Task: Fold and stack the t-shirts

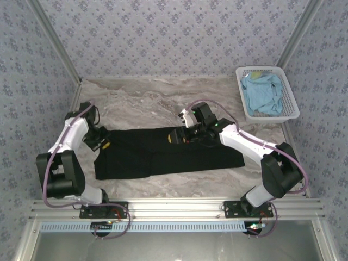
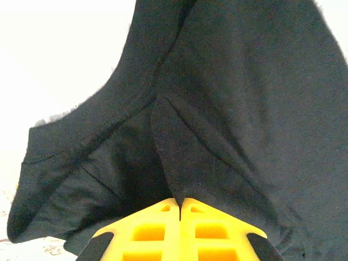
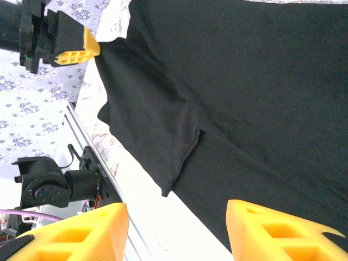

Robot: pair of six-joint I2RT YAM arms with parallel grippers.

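Left gripper [image 2: 179, 213]: the yellow fingers are pressed together with a pinch of black fabric caught between them, at the garment's left end. The cloth tents up toward this pinch. Right gripper [image 3: 176, 223]: the fingers are partly open and hold nothing. It is poised over the upper edge of the same garment, near its middle.

The black t-shirt [image 1: 163, 155] lies on the tabletop [image 1: 136, 92] between the two arms as a long, narrow band, apparently already folded lengthwise. Its long axis runs left to right in the overhead view, with the left end slightly nearer the arm bases. The frames do not show which end carries the collar, and no print is visible.

Handling: the fabric is soft, light and limp, with no stiffness of its own. Expect any unsupported span to sag. Take hold at corners or along a folded edge, and grip through all layers. A pinch on the top layer alone is likely to let the fold slide open.

The light blue t-shirt [image 1: 262, 93] sits crumpled in the white basket [image 1: 272, 117] at the far right, well apart from both grippers.
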